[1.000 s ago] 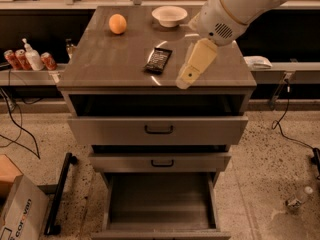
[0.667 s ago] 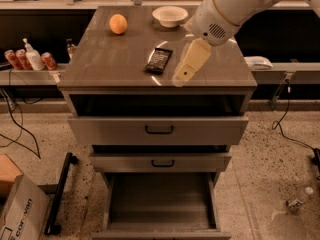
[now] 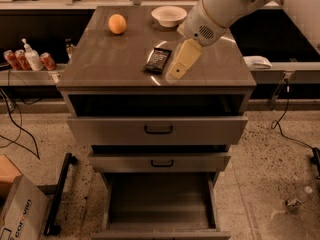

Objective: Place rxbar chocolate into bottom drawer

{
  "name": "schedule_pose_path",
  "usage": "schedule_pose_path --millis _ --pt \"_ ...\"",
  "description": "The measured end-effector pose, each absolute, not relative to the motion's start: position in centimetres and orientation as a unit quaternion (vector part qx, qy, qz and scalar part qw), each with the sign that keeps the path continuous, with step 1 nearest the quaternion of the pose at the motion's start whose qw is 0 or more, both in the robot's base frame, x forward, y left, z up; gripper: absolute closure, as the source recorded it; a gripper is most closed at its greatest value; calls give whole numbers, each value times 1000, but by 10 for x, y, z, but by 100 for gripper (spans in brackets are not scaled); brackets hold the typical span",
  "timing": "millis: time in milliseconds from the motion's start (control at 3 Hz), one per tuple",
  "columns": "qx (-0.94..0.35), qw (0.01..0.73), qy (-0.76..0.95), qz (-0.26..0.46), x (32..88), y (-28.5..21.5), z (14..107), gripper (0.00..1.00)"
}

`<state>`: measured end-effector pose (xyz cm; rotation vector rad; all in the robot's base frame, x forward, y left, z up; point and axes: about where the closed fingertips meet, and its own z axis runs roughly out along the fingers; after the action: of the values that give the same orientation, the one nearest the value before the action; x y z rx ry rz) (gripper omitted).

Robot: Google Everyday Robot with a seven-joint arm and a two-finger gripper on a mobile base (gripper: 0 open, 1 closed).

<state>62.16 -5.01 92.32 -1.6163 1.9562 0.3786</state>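
Observation:
The rxbar chocolate is a small flat black-wrapped bar lying on the grey cabinet top, near its middle front. My gripper hangs from the white arm just to the right of the bar, its pale fingers pointing down and left, tips close to the bar's right edge and low over the top. The bottom drawer is pulled far out at the cabinet's foot, with a plain grey floor and nothing in it.
An orange and a white bowl sit at the back of the cabinet top. The two upper drawers with black handles stand partly out. Cans and a bottle line the left shelf. A cardboard box is on the floor at left.
My gripper has moved left and slightly down, closer to the rxbar chocolate. The bar, orange, bowl and drawers have not moved.

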Motion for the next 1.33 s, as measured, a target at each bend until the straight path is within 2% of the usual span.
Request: schedule_pose_path --millis 667,1333 --pt "-592 294 738 137 623 -45 908 0" --pt "-578 358 717 152 670 -26 886 0"
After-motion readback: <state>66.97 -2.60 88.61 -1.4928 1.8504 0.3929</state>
